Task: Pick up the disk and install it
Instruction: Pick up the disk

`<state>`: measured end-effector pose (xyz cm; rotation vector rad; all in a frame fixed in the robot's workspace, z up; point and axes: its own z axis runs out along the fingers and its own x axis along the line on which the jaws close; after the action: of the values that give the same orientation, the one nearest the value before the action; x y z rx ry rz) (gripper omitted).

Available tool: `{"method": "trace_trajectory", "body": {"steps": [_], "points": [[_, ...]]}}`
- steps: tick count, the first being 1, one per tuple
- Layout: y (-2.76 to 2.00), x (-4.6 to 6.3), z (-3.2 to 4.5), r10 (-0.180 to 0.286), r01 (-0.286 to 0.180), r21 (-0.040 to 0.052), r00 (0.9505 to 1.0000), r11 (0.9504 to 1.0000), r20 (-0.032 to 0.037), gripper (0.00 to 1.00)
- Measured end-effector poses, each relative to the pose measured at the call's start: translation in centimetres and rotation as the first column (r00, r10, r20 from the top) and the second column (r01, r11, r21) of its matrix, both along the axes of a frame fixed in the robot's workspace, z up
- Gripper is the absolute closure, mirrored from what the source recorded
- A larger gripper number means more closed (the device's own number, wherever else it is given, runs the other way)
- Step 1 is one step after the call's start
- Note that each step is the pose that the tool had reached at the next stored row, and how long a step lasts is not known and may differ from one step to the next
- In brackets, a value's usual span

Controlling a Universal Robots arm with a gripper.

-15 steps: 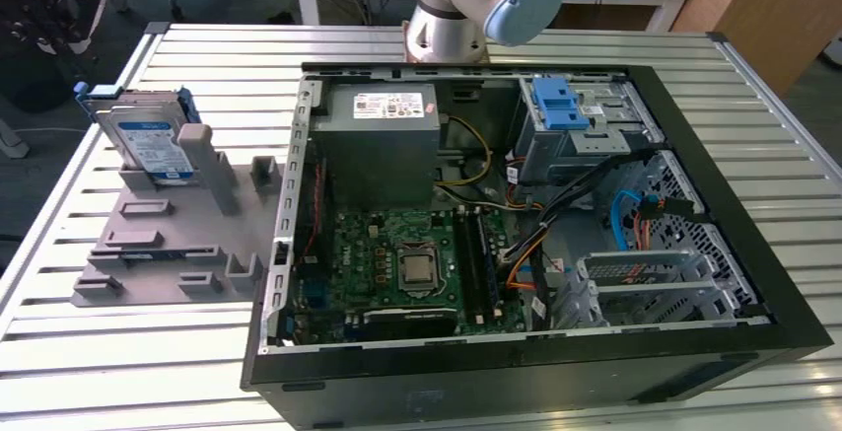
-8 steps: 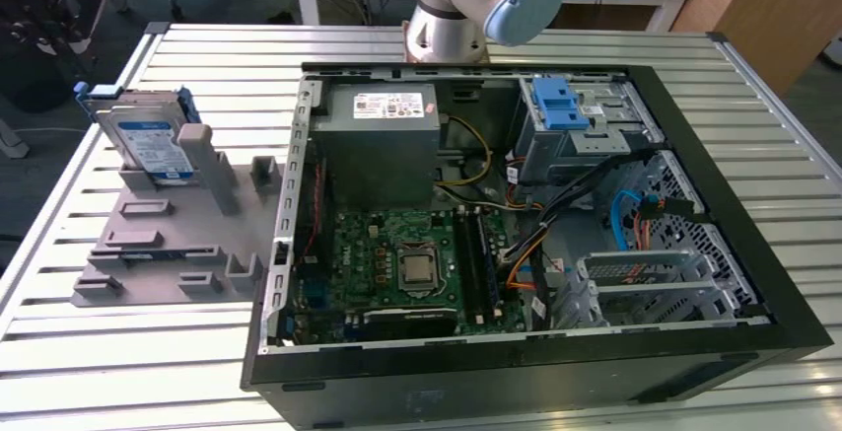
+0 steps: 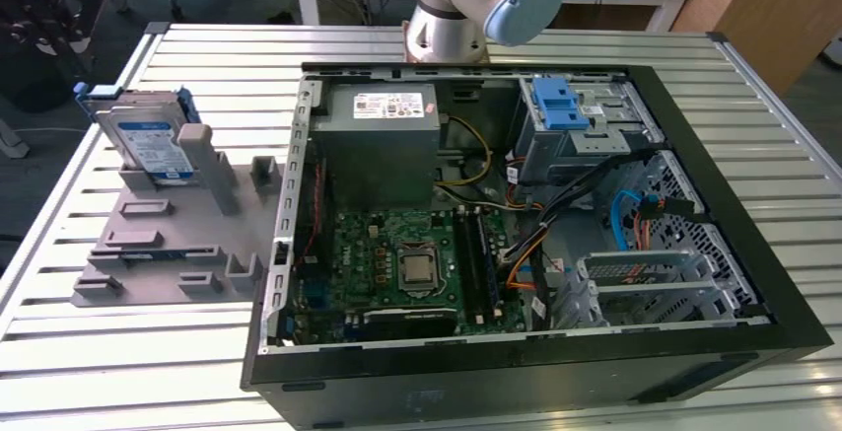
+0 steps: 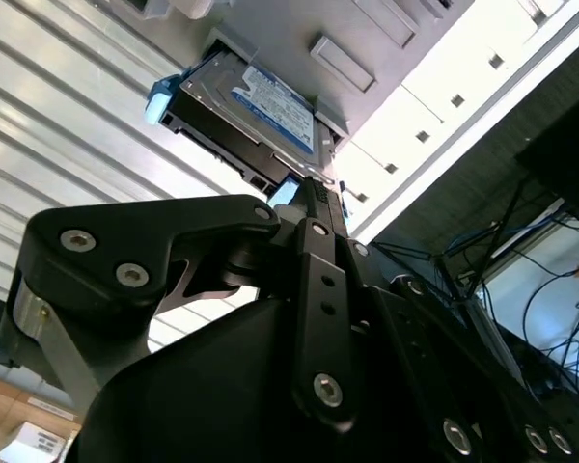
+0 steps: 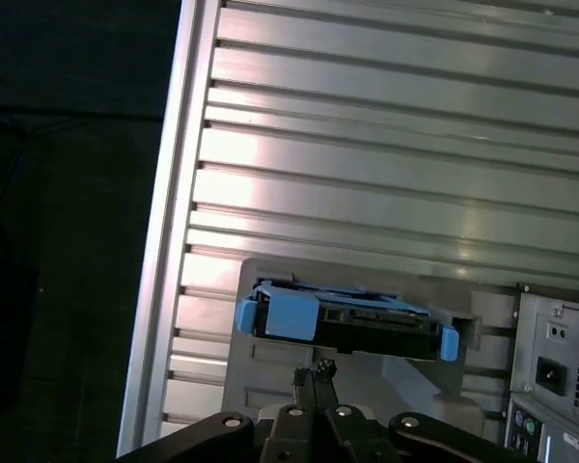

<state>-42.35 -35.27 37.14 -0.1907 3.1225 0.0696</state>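
— Grey metal, blue frame: how many disks do you count?
— One disk (image 3: 142,140) (image 5: 352,323) (image 4: 256,106). It stands on edge in the single grey holder (image 3: 165,239) on the slatted metal table (image 3: 132,372), at the exterior view's left, well apart from the one open computer case (image 3: 526,372).
— And the gripper?
— In both wrist views the gripper (image 5: 314,374) (image 4: 314,190) hangs near the disk, not touching it. Its two fingertips look pressed together, with nothing between them.
— What sits inside the case?
— One grey power-supply box (image 3: 382,140) with a white sticker, one blue latch (image 3: 559,106), and one green circuit board (image 3: 382,263).
— How many arms?
— One arm (image 3: 455,12), its base on the table beyond the case.
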Motion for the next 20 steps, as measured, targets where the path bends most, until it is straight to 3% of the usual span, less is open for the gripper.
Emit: {"method": "trace_trajectory", "body": {"steps": [9, 20], "points": [[0.00, -0.01, 0.00, 0.066, -0.066, 0.0000, 0.9978, 0.9978, 0.0000, 0.89], [0.00, -0.03, 0.00, 0.144, -0.144, 0.0000, 0.9896, 0.9896, 0.0000, 0.89]]}}
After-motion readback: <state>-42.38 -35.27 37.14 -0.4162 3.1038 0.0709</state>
